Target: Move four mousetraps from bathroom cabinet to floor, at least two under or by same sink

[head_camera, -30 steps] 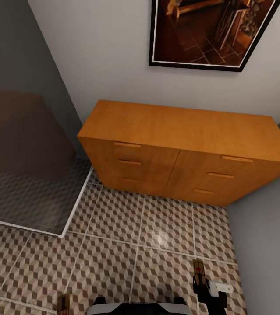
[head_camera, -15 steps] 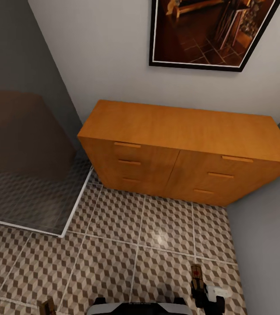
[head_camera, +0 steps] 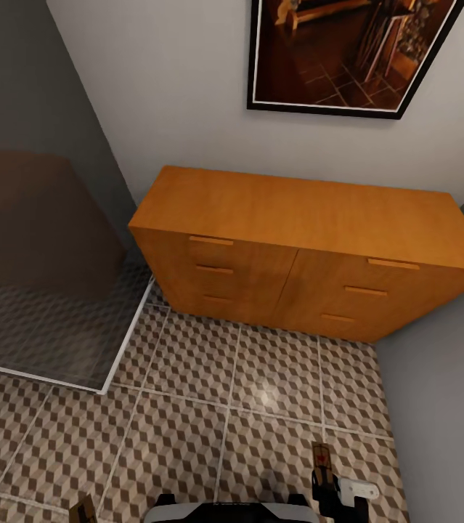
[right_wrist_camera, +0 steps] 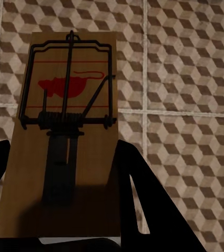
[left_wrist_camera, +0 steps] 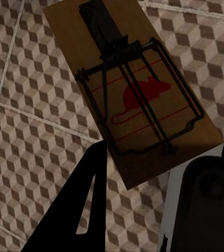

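Each of my grippers holds one mousetrap over the bathroom floor [head_camera: 188,436]. My left gripper [left_wrist_camera: 143,181] is shut on the end of a wooden mousetrap [left_wrist_camera: 128,89] with dark wire and a red mouse print; its tip peeks in at the head view's lower edge [head_camera: 83,511]. My right gripper [right_wrist_camera: 64,210] is shut on a second mousetrap [right_wrist_camera: 64,105], also seen low on the right [head_camera: 322,459]. The orange-brown cabinet [head_camera: 304,218] stands ahead against the wall, all drawers shut. The bathroom sink is out of view.
A glass shower enclosure [head_camera: 43,290] with a white base edge fills the left side. A grey wall [head_camera: 442,407] closes in on the right. A framed picture [head_camera: 348,51] hangs above the cabinet. Open tiled floor lies between me and the cabinet.
The right gripper has drawn its mousetrap slightly back toward my body. The left mousetrap has shifted left and lower at the picture's bottom edge. The cabinet and camera have not moved.
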{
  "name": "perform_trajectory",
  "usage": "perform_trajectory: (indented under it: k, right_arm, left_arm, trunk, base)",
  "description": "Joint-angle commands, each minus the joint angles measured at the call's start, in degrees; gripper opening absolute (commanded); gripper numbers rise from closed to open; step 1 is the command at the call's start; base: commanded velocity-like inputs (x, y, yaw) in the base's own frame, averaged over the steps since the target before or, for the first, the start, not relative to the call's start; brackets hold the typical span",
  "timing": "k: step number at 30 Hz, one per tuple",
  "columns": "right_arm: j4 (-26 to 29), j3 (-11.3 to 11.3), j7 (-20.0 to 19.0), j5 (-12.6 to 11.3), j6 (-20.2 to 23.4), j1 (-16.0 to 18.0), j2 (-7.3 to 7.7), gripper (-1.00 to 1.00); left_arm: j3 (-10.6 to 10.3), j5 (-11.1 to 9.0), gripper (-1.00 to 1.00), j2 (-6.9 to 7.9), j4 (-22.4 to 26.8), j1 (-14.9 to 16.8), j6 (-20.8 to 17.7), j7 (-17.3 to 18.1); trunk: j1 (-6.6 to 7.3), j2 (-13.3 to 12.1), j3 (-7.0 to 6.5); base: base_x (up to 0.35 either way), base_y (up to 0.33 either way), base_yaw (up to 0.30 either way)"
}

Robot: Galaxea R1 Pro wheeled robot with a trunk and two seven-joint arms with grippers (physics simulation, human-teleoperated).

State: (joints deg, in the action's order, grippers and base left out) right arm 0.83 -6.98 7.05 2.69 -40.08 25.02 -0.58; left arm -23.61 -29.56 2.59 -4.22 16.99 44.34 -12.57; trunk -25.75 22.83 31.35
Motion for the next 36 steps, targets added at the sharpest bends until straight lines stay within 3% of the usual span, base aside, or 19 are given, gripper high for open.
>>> perform_trajectory:
  k: [1,16,36]
  right_arm:
    - [0.0,-0.3,0.2,0.2,-0.2,0.0,0.04,-1.00]
    - [0.0,-0.3,0.2,0.2,-0.2,0.0,-0.38,-1.00]
    - [0.0,-0.3,0.2,0.2,-0.2,0.0,-0.39,-1.00]
  left_arm:
    - [-0.5,0.0,-1.00,-0.03,-0.2,0.1,0.2,-0.4]
    - [-0.5,0.0,-1.00,-0.04,-0.2,0.1,0.1,-0.4]
    - [-0.5,0.0,-1.00,-0.09,-0.2,0.1,0.0,-0.4]
  trunk:
    - [-0.03,0.1,0.07]
    - [-0.03,0.1,0.07]
    - [-0.03,0.1,0.07]
  base:
    - [0.000,0.000,0.000]
    - [0.000,0.000,0.011]
    - [0.000,0.000,0.269]
